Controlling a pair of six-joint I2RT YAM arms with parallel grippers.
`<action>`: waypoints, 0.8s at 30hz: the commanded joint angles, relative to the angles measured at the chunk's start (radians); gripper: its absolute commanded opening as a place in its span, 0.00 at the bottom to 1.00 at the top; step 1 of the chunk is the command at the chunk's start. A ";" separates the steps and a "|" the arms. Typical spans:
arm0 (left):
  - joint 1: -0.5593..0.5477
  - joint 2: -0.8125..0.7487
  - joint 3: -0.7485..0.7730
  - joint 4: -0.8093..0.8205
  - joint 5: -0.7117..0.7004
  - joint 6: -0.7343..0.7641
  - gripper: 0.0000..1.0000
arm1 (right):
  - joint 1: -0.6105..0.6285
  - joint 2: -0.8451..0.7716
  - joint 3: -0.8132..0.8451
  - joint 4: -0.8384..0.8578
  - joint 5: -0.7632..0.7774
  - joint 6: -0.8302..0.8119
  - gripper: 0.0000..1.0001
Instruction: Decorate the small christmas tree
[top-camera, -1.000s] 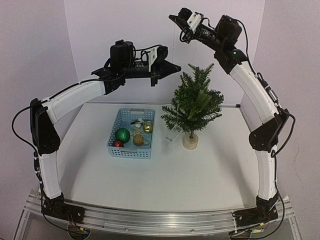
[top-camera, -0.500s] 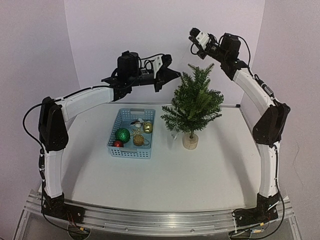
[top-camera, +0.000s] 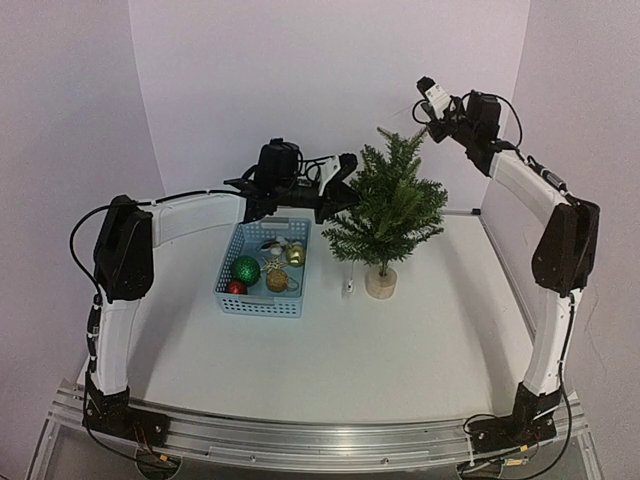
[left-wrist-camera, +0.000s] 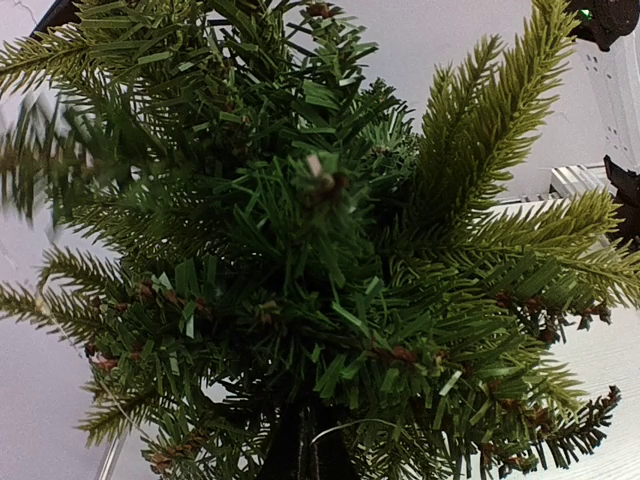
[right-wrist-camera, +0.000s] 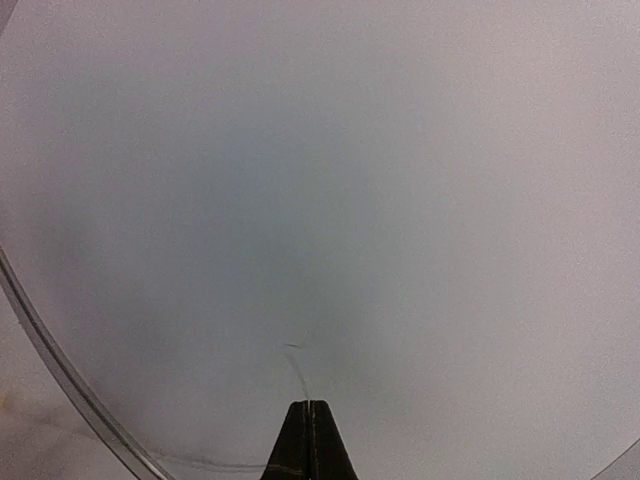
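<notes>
The small christmas tree (top-camera: 388, 205) stands on its round pale wooden base (top-camera: 380, 283) at the middle back of the table, and its branches fill the left wrist view (left-wrist-camera: 330, 230). My left gripper (top-camera: 352, 192) is shut at the tree's left side among the branches, with a thin pale thread (left-wrist-camera: 385, 423) running out of its fingertips (left-wrist-camera: 300, 440). A small clear ornament (top-camera: 347, 288) hangs low under the left branches, next to the base. My right gripper (top-camera: 428, 118) is high, to the upper right of the treetop, shut (right-wrist-camera: 310, 404) on a fine thread end (right-wrist-camera: 298, 368), facing the wall.
A blue basket (top-camera: 228, 268) left of the tree holds a green ball (top-camera: 245, 268), a red ball (top-camera: 236, 287), gold ornaments (top-camera: 277, 280) and a silver one. Walls close off the back and both sides.
My left gripper has moved down and right into the tree's left side. My right gripper has swung right, away over the treetop. The clear ornament has sunk lower beside the base.
</notes>
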 joint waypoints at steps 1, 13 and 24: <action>0.001 -0.022 0.002 0.034 0.021 -0.031 0.00 | -0.001 -0.143 -0.105 0.032 -0.027 0.127 0.00; 0.022 -0.028 0.002 0.028 0.011 -0.051 0.00 | -0.065 -0.178 -0.121 -0.558 -0.177 0.438 0.00; 0.022 -0.040 -0.007 0.016 0.031 -0.036 0.00 | -0.094 -0.343 -0.269 -1.023 -0.167 0.539 0.00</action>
